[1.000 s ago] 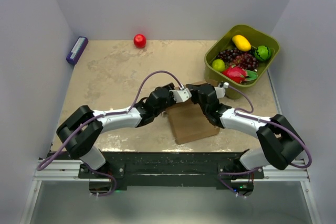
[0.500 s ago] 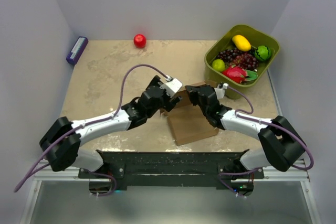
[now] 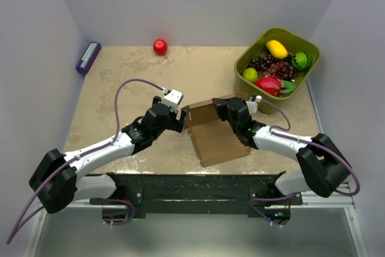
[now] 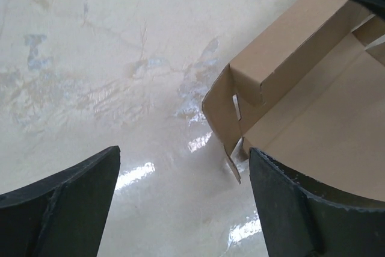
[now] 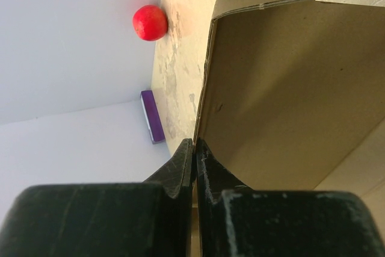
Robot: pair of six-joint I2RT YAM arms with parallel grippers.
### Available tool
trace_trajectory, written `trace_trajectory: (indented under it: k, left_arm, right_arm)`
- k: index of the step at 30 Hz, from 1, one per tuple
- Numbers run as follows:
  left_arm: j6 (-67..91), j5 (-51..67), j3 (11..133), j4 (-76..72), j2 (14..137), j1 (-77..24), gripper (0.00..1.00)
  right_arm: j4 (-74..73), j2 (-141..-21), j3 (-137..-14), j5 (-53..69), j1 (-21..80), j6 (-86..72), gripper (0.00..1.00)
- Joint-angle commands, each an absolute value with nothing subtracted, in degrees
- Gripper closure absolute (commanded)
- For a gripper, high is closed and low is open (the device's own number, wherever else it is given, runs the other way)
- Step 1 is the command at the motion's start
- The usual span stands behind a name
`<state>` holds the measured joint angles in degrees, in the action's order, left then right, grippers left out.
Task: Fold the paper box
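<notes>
**Item 1: paper box** (image 3: 219, 139), one. Plain brown thin-cardboard die-cut blank, lying on the beige marbled table (image 3: 120, 88) near its front middle, between the two arms. The base is flat and the far wall is raised, with a slotted corner tab standing at its left end. Judged light, springy at the creases, and easily dented or torn at the notches (it will likely slide on the glossy top unless pinned). Best taken by a wall's free edge close to a crease, not by the small tabs.

**Item 2: grippers**, two.
- Right gripper (image 5: 194, 144): fingers pressed together, pinching an edge of the raised wall.
- Left gripper (image 4: 183, 154): jaws spread wide, nothing between them, just beside the left corner tab.

**Item 3: olive-green plastic bin** (image 3: 278, 29), one. Far right, holding toy fruit (about five pieces, grapes included).

**Item 4: red ball** (image 3: 160, 47), one. At the far edge.

**Item 5: purple rectangular block** (image 3: 88, 58), one. Far left corner.
</notes>
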<state>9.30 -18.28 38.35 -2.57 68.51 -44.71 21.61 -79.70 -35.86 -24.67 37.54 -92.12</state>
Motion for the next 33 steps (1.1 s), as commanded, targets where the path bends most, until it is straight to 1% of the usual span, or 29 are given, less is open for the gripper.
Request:
trace_trajectory:
  k: [1,3,6,7,9,10,12,13,14,15,16,17,18,20,22,23,25,27,31,33]
  left_arm:
    - [12.7,-15.6,38.8,-6.0,70.3,-44.0,0.15]
    - [12.3,-15.5,39.6,-6.4,72.3,-43.9,0.22]
    - [12.0,-15.5,40.3,-7.3,74.4,-43.7,0.42]
    - [12.0,-15.6,40.5,-7.5,74.8,-43.7,0.54]
    - [11.9,-15.2,40.4,-8.9,75.5,-43.7,0.64]
    - [12.0,-14.8,40.4,-9.3,75.8,-43.7,0.75]
    - [12.0,-14.9,40.8,-9.8,76.4,-43.7,0.85]
    - [12.1,-15.5,41.0,-9.7,76.6,-43.8,0.94]
    - [12.2,-15.6,41.1,-9.6,76.6,-43.7,0.98]
    - [12.3,-15.7,41.3,-9.4,76.6,-43.7,1.00]
    - [12.4,-16.2,41.5,-9.2,76.6,-43.8,1.00]
    - [12.4,-16.3,41.7,-8.8,76.6,-43.7,1.00]
    - [12.4,-16.6,41.8,-8.5,76.5,-43.7,1.00]
    - [12.9,-17.7,42.5,-7.0,76.5,-43.7,1.00]
    - [13.3,-18.8,43.1,-5.7,76.4,-43.7,1.00]
    - [13.5,-19.0,43.2,-5.3,76.5,-43.8,1.00]
    - [13.7,-19.1,43.8,-4.4,76.8,-43.6,1.00]
    - [13.6,-18.9,44.5,-3.4,78.0,-43.5,1.00]
    - [13.4,-17.9,45.5,-2.4,79.1,-43.1,1.00]
    - [13.6,-17.5,45.6,-2.5,79.0,-43.0,1.00]
  right_arm:
    - [22.6,-79.5,-35.3,-26.6,37.7,-92.4,1.00]
    - [22.4,-79.5,-35.5,-26.7,37.6,-92.1,1.00]
    - [22.0,-79.2,-35.5,-27.1,37.7,-91.8,1.00]
    - [22.0,-78.9,-35.5,-27.2,37.6,-91.6,1.00]
    - [21.7,-78.7,-35.3,-27.5,37.6,-91.4,1.00]
    - [21.8,-78.7,-35.2,-27.7,37.7,-91.1,1.00]
    - [21.9,-78.4,-35.2,-27.6,37.6,-90.6,1.00]
    - [22.2,-78.2,-35.0,-27.5,37.6,-89.2,1.00]
    - [22.7,-77.4,-34.9,-27.5,37.6,-88.1,0.97]
    - [23.2,-76.9,-34.8,-27.5,37.6,-86.8,0.94]
    - [23.2,-76.2,-34.9,-27.5,37.6,-83.8,0.90]
    - [23.2,-74.9,-34.9,-27.7,37.7,-81.9,0.77]
    - [22.8,-74.0,-34.8,-27.8,37.6,-80.0,0.67]
    - [21.2,-72.3,-34.6,-27.9,37.7,-74.9,0.52]
    - [18.8,-69.3,-33.5,-28.3,37.7,-70.9,0.48]
    - [18.5,-68.0,-32.8,-28.3,37.7,-69.4,0.43]
    - [18.0,-64.8,-31.3,-28.0,37.8,-65.3,0.38]
    - [17.1,-62.9,-30.9,-28.0,37.9,-62.1,0.31]
    - [13.1,-60.4,-33.6,-24.4,38.1,-49.1,0.27]
    - [11.3,-60.6,-34.8,-21.4,38.1,-45.5,0.26]
